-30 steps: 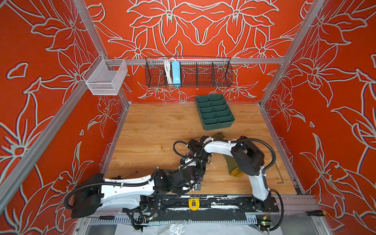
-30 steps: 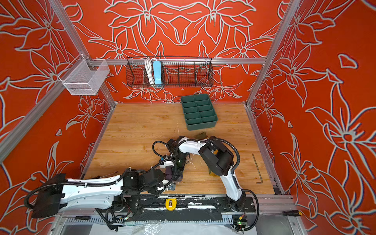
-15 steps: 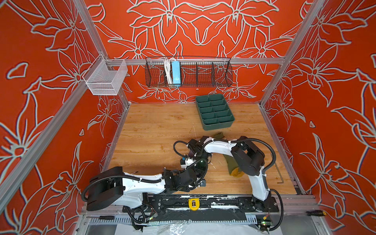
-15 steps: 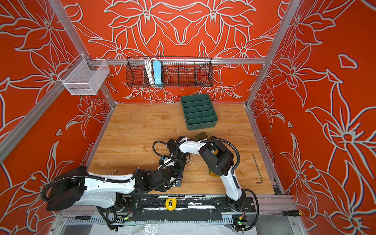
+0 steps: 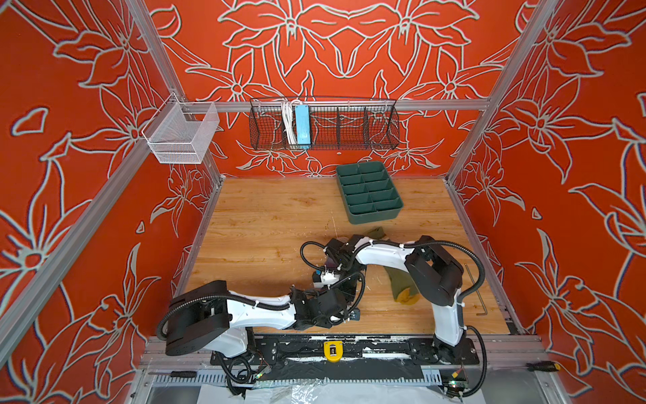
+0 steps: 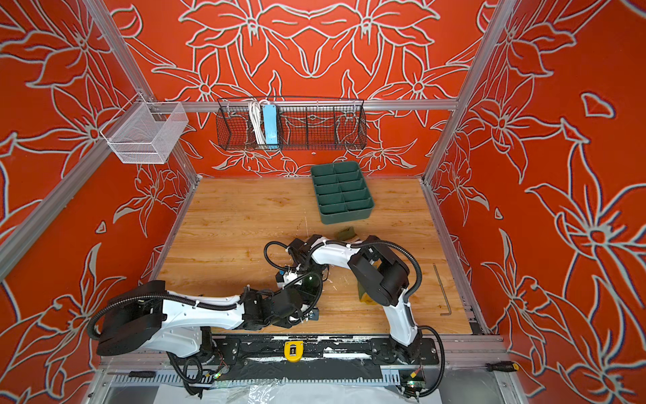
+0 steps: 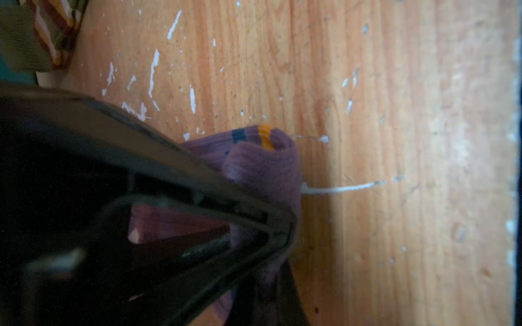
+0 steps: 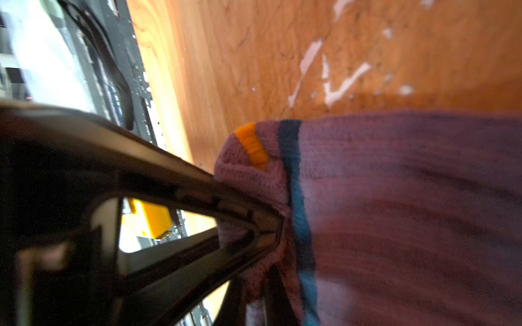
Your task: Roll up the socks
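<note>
Left fingers (image 7: 169,161) clamped on purple sock (image 7: 262,166) cuff | right fingers (image 8: 169,169) likewise | open tabletop (image 5: 265,224) leftward

Both top views are bright, evenly lit and sharp; the wrist views are dimmer, with the purple sock (image 8: 395,211) blurred.

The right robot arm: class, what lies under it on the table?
A green sock lies under the right arm. Its cuff end shows beyond the arm, and its yellow toe shows nearer the base. The arm covers the sock's middle.
</note>
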Motion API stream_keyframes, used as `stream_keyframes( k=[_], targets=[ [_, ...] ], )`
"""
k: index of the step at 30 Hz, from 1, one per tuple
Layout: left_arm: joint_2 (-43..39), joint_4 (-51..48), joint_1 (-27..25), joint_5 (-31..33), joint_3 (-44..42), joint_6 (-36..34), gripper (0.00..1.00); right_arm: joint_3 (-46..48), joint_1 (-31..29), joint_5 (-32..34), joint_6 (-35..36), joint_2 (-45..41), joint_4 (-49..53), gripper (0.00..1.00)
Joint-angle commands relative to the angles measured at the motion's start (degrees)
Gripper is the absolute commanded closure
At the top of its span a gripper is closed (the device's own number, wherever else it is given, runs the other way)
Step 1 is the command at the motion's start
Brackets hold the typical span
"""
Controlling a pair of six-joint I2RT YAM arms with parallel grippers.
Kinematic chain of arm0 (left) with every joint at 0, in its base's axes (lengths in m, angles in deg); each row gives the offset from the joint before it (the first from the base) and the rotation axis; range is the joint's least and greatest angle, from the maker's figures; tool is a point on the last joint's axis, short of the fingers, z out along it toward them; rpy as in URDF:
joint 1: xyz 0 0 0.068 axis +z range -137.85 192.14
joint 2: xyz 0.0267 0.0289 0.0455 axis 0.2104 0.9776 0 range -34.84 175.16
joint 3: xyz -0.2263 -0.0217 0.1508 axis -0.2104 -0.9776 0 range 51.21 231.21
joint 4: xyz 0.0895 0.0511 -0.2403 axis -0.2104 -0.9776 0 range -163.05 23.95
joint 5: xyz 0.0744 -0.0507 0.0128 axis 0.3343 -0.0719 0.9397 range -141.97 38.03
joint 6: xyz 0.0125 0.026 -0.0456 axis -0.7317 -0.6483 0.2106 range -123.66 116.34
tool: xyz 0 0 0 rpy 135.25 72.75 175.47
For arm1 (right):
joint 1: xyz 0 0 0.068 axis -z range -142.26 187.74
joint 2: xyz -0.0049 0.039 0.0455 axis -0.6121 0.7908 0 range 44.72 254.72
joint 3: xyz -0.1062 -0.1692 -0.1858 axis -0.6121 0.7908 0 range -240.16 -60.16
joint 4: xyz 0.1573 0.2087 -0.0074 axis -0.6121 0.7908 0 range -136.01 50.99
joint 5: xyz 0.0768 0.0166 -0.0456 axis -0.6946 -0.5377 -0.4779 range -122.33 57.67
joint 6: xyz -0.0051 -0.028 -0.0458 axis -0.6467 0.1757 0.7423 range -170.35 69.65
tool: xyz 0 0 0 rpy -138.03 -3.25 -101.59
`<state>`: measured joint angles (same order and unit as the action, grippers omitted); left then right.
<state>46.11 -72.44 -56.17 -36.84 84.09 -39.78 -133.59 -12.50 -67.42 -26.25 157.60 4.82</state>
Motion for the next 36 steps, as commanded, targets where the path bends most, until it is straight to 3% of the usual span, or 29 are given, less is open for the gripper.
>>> stream_keyframes(
  k=[1,6,11,16,21,23,25,26,27,31,36],
  targets=[
    [1.9,-4.9,0.0,-3.5,-0.4,-0.8,1.0,3.4,0.0,5.6,-1.5,-4.8,-2.3,0.75],
    [2.6,-7.8,-0.1,-4.1,0.6,-0.6,1.0,8.0,0.7,11.1,-2.4,-11.9,-2.5,0.44],
    [2.5,-9.6,-0.1,-4.6,1.4,0.2,1.0,12.1,1.8,20.7,-5.7,-20.1,0.1,0.42],
    [1.5,-11.7,0.1,-7.8,2.6,-0.1,1.0,14.7,4.2,38.6,-10.2,-28.8,0.3,0.41],
    [1.3,-18.0,2.0,-15.7,7.0,-0.5,1.0,14.1,10.0,56.3,-14.1,-37.3,-2.6,0.34],
    [2.0,-21.5,3.4,-19.1,10.1,0.2,1.0,13.3,11.7,65.6,-16.1,-41.1,-4.2,0.24],
    [3.4,-24.5,4.8,-22.7,13.2,1.6,1.0,12.7,13.3,74.9,-18.5,-46.0,-6.8,0.08],
    [4.2,-25.6,5.5,-23.9,14.6,2.8,1.0,12.4,14.0,76.2,-19.3,-48.3,-7.3,0.02],
    [5.1,-26.4,6.3,-25.9,15.9,3.8,1.0,11.9,14.7,75.9,-20.2,-51.2,-7.4,0.02],
    [9.3,-28.8,7.6,-31.2,19.4,4.9,1.0,12.9,15.0,66.6,-16.7,-61.1,-9.4,0.02],
    [17.4,-33.6,9.9,-36.9,26.0,7.0,1.0,9.4,15.0,64.2,-10.8,-63.5,-5.5,0.02]
  ],
)
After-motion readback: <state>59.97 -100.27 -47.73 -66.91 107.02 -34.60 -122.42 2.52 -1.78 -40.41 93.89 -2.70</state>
